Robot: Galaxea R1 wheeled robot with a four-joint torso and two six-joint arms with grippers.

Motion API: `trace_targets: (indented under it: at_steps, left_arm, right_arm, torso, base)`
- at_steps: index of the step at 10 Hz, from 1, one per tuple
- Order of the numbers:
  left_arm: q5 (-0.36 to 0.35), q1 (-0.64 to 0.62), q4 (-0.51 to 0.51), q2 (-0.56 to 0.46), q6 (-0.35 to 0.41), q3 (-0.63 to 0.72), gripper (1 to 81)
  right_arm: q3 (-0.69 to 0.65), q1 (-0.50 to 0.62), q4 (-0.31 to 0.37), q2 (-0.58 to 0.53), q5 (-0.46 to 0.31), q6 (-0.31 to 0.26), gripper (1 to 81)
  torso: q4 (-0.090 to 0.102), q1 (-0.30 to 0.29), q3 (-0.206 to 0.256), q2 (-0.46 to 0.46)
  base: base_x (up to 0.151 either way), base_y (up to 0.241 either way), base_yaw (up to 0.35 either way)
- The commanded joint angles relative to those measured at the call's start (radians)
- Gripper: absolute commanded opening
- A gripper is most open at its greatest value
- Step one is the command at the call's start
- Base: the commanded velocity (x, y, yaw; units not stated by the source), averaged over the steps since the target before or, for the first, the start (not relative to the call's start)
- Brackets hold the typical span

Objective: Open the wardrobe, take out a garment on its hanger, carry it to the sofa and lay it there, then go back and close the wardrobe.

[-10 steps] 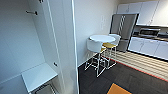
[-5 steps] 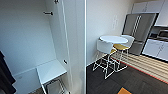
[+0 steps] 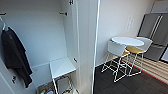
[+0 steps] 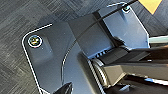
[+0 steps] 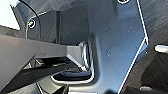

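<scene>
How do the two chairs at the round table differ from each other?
The near chair shows its white back to the camera, and little of its seat; the far chair shows a yellow seat. The near chair stands before the table; the far chair stands at its right side. Both have white shell backs and thin white wire legs.

Office break room interior, open white wardrobe with dark coat at left, round white table with chairs centre-right, steel refrigerator far right, dark carpet floor
</scene>
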Motion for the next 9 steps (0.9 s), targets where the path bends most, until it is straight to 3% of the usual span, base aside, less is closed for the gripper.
trace_targets:
  at_steps: [1,9]
  left_arm:
    - [0.046,-0.045,0.012,0.004,0.008,0.002,81.1]
    - [0.049,-0.045,0.012,0.012,0.008,0.002,81.1]
  right_arm:
    - [0.001,0.028,0.006,0.006,-0.055,-0.003,81.1]
    - [-0.004,0.023,0.006,0.009,-0.056,-0.003,81.1]
  torso:
    - [0.000,0.001,0.000,0.000]
    - [0.000,0.001,0.000,0.000]
  base:
    - [0.000,0.000,0.303]
    - [0.000,0.000,0.305]
